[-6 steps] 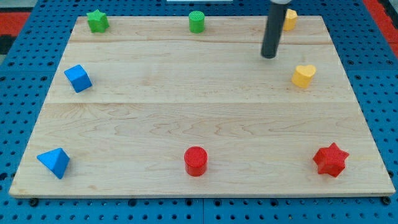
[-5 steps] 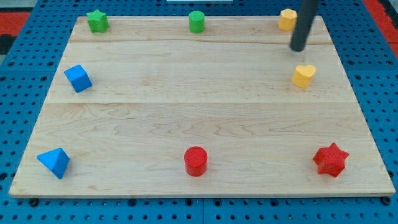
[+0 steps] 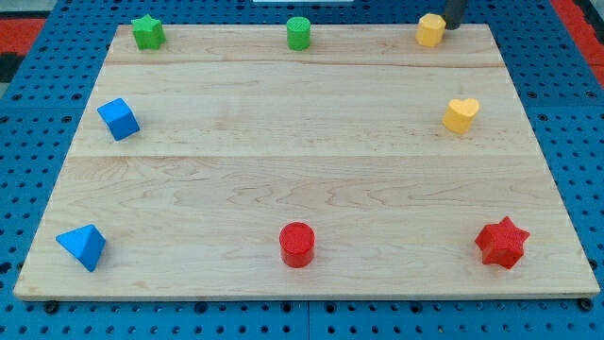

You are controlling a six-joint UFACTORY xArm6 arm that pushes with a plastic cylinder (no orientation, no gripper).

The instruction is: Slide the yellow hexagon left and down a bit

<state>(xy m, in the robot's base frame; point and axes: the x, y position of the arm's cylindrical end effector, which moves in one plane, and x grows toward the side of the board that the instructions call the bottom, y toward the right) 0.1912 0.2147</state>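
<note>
The yellow hexagon sits at the view's top right of the wooden board, near the far edge. My tip is just to the hexagon's right and slightly above it, touching or nearly touching its side. Only the rod's lowest part shows at the view's top edge. A yellow heart lies below the hexagon.
A green star and a green cylinder stand along the top edge. A blue cube and a blue pyramid are at the left. A red cylinder and a red star are near the bottom.
My tip swept from the hexagon's lower left, round its lower right, up to its right side. The hexagon has shifted slightly left.
</note>
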